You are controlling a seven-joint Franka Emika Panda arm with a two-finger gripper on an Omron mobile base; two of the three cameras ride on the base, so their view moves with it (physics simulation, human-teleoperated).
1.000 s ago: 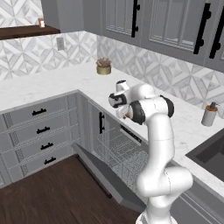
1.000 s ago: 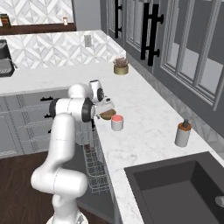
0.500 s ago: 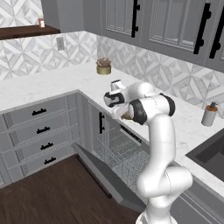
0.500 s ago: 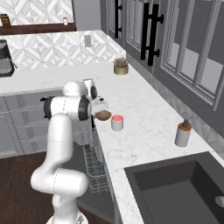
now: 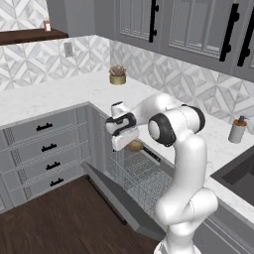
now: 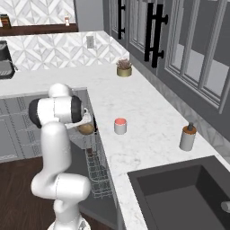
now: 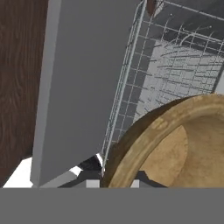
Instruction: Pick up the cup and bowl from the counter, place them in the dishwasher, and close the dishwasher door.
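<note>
My gripper [image 5: 132,144] is shut on the rim of the golden-brown bowl [image 5: 136,145], held just off the counter's [image 5: 64,92] front edge above the silver wire rack [image 5: 144,178] of the open dishwasher. From the right, the bowl [image 6: 86,129] hangs beside the counter [image 6: 134,112] edge over the rack [image 6: 96,170]. In the hand view the bowl [image 7: 175,148] looms large, with the rack [image 7: 175,74] and the lowered dark-grey dishwasher door [image 7: 83,87] below it. The door [image 5: 119,198] lies folded down. The cup [image 6: 120,126] with its pink-red inside stands upright on the counter.
A potted plant [image 5: 117,75] stands at the counter's back, and a soap bottle [image 6: 187,137] stands by the dark sink [image 6: 179,193]. Grey drawers [image 5: 44,149] with black handles lie left of the dishwasher. Dark wood floor [image 7: 19,65] lies beyond the door.
The arm has swung the bowl away from the counter edge and lower, out over the open dishwasher rack. The cup has stayed in place.
</note>
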